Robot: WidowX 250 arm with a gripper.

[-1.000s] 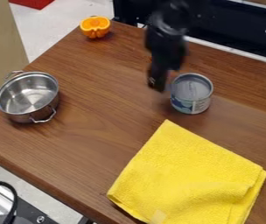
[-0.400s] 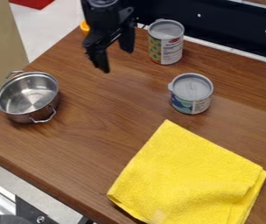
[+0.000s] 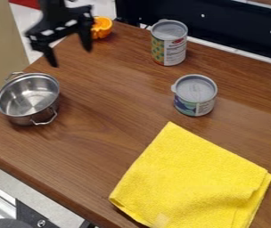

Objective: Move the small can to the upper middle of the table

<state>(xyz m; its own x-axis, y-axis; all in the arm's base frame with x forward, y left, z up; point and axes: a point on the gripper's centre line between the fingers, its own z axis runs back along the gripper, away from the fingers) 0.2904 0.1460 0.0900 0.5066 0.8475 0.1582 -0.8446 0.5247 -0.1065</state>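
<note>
We see the gripper [image 3: 71, 57] spread wide over the left edge of the table [image 3: 117, 127], its two black fingers well apart with only air between the tips. Both fingers point down, splayed from a broad black crosspiece above them. One fingertip hangs on the side nearest the pot [image 3: 27, 97], just past its rim in our view; the other hangs farther along, in front of and beside the orange [image 3: 102, 27] at the table's far left corner. We cannot tell how high the tips are above the wood.

Above the gripper, the black arm [image 3: 53, 6] comes down into our view through the top edge, toward the left, its last stretch close to upright.

The small can [image 3: 195, 95] stands upright on the table, well apart from the gripper, its gray lid facing up. We find it farther in from the far edge than the tall can [image 3: 169, 43], which stands upright near that edge, to the right of the orange. The two cans are apart. On the near side of the small can, a yellow towel [image 3: 191, 178] lies folded on the wood, one corner pointing toward the can and just short of it.
</note>
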